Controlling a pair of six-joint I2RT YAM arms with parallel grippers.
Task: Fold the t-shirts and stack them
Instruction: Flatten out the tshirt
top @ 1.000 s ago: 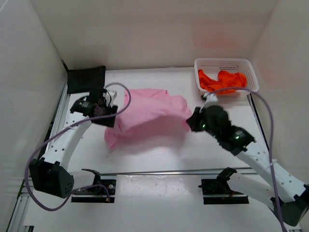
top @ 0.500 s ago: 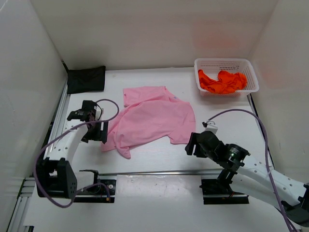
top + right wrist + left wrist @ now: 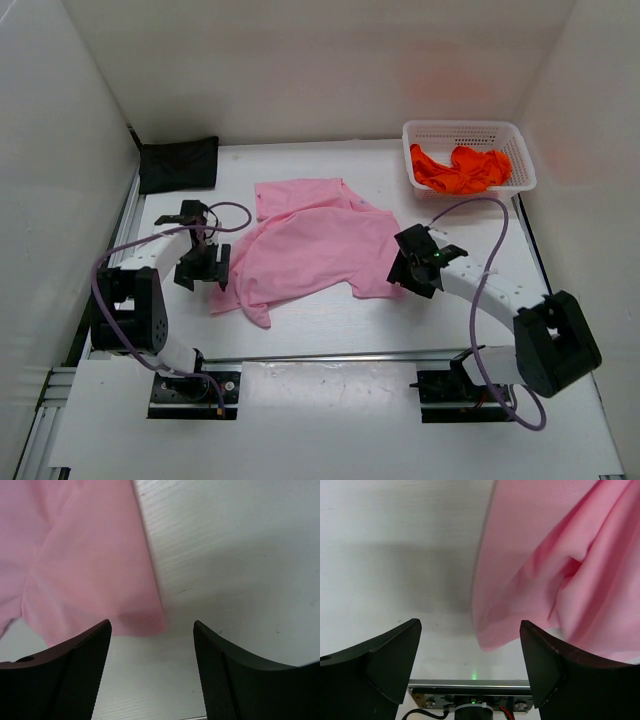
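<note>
The light pink t-shirt (image 3: 310,245) lies spread and rumpled on the white table, one part folded over at the top. My left gripper (image 3: 203,268) stands open at its left edge, nothing between the fingers; the wrist view shows pink cloth (image 3: 555,565) just ahead. My right gripper (image 3: 412,272) stands open at the shirt's right corner (image 3: 90,580), empty. The orange-red t-shirt (image 3: 460,168) lies bunched in the white mesh basket (image 3: 468,131). The black t-shirt (image 3: 178,163) sits folded at the back left corner.
White walls close in the table on three sides. A metal rail (image 3: 320,355) runs across the near edge, with both arm bases below it. Purple cables (image 3: 480,210) loop from each arm.
Both grippers held the pink t-shirt up a second ago; they have let go and it now lies flat. Both arms have drawn back toward the near side and lowered beside the shirt.
</note>
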